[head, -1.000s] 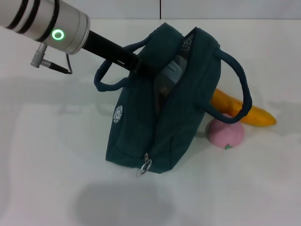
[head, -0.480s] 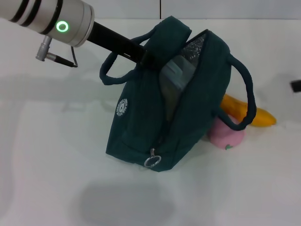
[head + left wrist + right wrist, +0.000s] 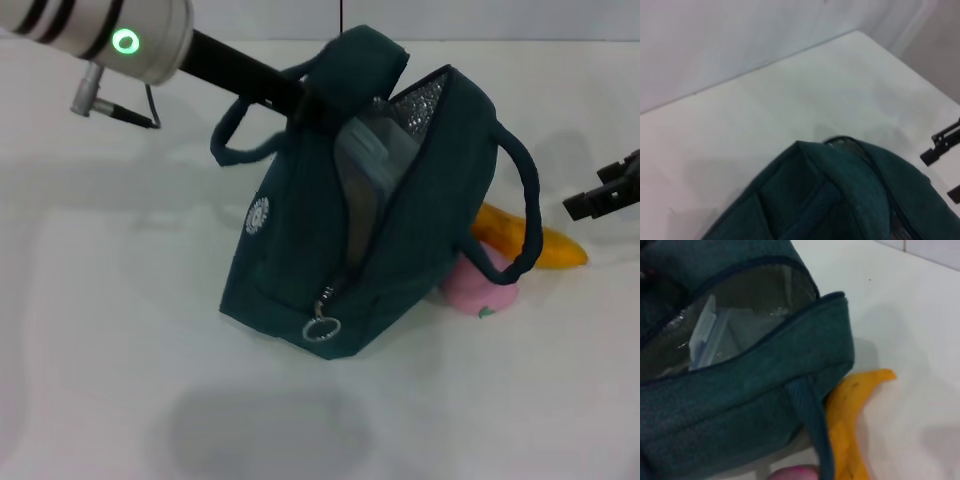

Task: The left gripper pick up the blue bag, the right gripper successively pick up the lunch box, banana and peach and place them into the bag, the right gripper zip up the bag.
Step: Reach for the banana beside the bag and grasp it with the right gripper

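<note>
The blue bag [image 3: 300, 250] stands tilted mid-table, its top unzipped and gaping. My left gripper [image 3: 300, 97] reaches in from the upper left and is shut on the bag's near top edge, by one handle. The lunch box [image 3: 362, 165] sits inside the bag, and the right wrist view also shows the lunch box [image 3: 705, 337] through the opening. The banana [image 3: 548, 247] and the pink peach [image 3: 482, 288] lie on the table against the bag's right side. My right gripper [image 3: 590, 192] hovers open at the right edge, above the banana [image 3: 852, 405].
A zipper pull ring [image 3: 320, 330] hangs at the bag's front lower corner. The bag's second handle [image 3: 522, 200] arches over the banana and peach. White table [image 3: 120, 350] stretches to the left and front.
The left gripper has raised the bag's edge, so the bag stands more upright and gapes wider. The right gripper has come into view from the right.
</note>
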`<act>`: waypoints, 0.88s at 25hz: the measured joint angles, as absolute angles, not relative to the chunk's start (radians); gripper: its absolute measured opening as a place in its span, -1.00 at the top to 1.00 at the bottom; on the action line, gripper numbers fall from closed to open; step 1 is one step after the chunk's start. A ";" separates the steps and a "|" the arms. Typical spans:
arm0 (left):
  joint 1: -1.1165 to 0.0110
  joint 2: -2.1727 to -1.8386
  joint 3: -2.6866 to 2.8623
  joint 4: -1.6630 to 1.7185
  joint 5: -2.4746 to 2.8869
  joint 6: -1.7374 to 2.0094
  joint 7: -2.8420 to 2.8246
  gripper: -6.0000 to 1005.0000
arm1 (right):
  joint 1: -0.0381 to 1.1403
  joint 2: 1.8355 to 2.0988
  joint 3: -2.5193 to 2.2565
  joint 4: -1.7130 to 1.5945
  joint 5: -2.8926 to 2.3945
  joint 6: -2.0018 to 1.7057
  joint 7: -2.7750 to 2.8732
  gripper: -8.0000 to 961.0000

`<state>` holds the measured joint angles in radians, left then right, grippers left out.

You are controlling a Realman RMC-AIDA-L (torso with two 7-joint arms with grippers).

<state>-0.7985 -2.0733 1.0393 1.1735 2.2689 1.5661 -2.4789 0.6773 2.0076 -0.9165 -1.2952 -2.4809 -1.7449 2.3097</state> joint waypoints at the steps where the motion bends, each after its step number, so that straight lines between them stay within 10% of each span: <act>1: -0.799 -2.073 1.039 1.174 2.269 1.566 -2.479 0.78 | 0.678 2.007 -0.917 -1.293 -2.480 -1.736 2.309 -0.38; 22: -0.763 -2.043 0.997 1.159 2.317 1.538 -2.457 0.78 | 0.760 2.014 -1.104 -1.060 -2.465 -1.468 2.296 -0.51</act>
